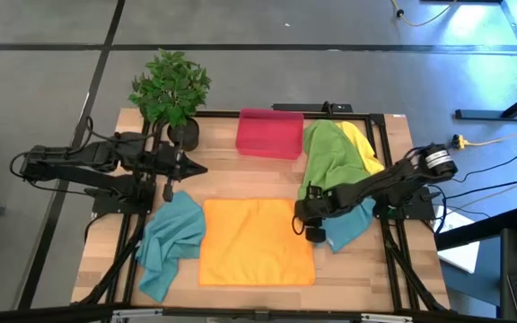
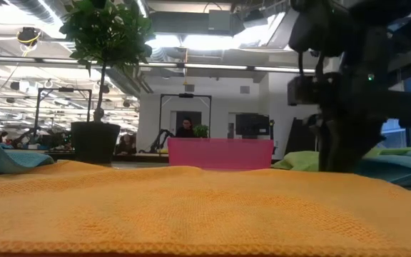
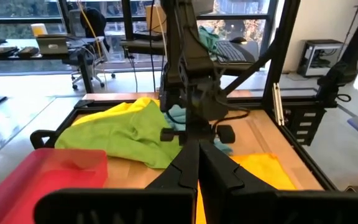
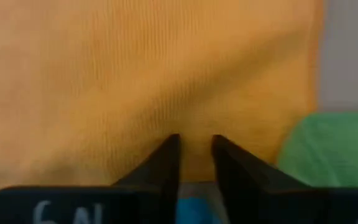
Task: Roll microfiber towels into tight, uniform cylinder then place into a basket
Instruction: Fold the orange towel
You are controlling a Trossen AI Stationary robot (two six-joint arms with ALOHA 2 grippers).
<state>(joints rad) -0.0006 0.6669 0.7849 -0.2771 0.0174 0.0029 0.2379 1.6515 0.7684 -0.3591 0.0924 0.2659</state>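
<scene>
Orange cloth lies spread flat and square on the wooden counter (image 1: 106, 269) — this orange towel (image 1: 257, 242) looks to be the one for rolling, and nothing of it is rolled yet. The right claw (image 1: 309, 226) sits low at its right edge, fingers a narrow gap apart in the right wrist view, the tips right at the hem; whether they already pinch fabric cannot be told. The left claw (image 1: 197, 168) waits closed tight near the potted plant (image 1: 170, 88), holding nothing. A teal towel (image 1: 169, 242) lies crumpled just left of the orange one, a second teal towel (image 1: 348, 224) under the right arm, and the green towel (image 1: 326, 157) and yellow towel (image 1: 359, 144) are heaped beside the red-pink basket (image 1: 270, 133) at the back. To roll well, the claw should probably catch only the hem, square to the edge, and turn it over evenly — a skewed start would likely give a cone rather than a cylinder. The left arm could pin the far side so the cloth does not slide.
</scene>
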